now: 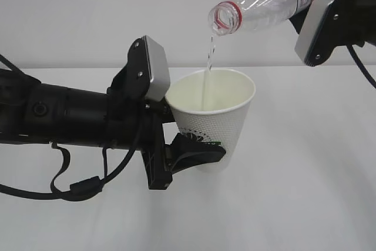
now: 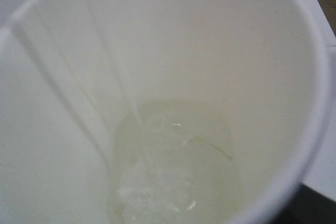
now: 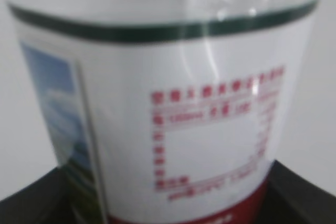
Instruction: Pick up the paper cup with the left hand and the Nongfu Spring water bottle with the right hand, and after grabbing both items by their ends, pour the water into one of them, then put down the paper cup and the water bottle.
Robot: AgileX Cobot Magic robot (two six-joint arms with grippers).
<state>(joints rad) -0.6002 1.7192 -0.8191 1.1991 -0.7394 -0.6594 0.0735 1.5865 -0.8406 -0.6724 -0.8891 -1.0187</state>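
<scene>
At centre frame the left hand [image 1: 197, 154] clamps the paper cup [image 1: 214, 119] low on its wall, keeping it upright under the mouth. At upper right the right hand [image 1: 329, 19] grips the tilted Nongfu Spring water bottle [image 1: 264, 1], so the water [image 1: 208, 63] streams inside.

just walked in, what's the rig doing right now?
Mid-pour. The right tool holds the water bottle tipped mouth-down above the paper cup, and a thin stream of water falls into it. The left tool grips the cup low on its wall, holding it upright above the table. A shallow pool has gathered at the cup's bottom.
</scene>
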